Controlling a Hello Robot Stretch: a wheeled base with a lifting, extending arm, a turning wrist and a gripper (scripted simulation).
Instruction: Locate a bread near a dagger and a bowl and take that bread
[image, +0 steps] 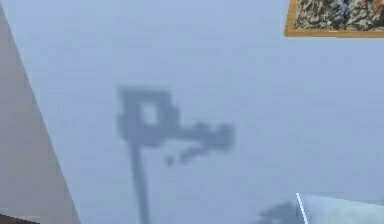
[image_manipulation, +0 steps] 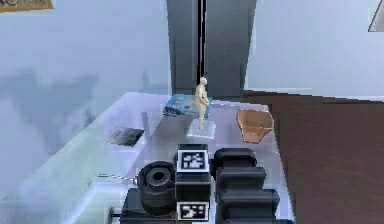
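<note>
Gripper (image_manipulation: 140, 181) sits low in the arm side view, nearer the camera than the statue (image_manipulation: 201, 100) and a bit left of it, over the pale tabletop (image_manipulation: 80, 165). Honestly can't tell if its fingers are apart or together, or if it's got anything, since its far end is too murky. The arm (image_manipulation: 235, 190) is the dark bar on the near side of the statue. The statue stands upright on a white base. Just behind it on the left is a bluish thing (image_manipulation: 180, 103). Right of the statue, near the tabletop's edge, there's a tan-brown lump (image_manipulation: 255, 122). Might be the bread, but it looks kinda bowl-shaped, so not sure. Left of the statue and nearer lies a dark flat thing (image_manipulation: 125, 135). Behind the statue rises a tall dark panel (image_manipulation: 215, 45).
</note>
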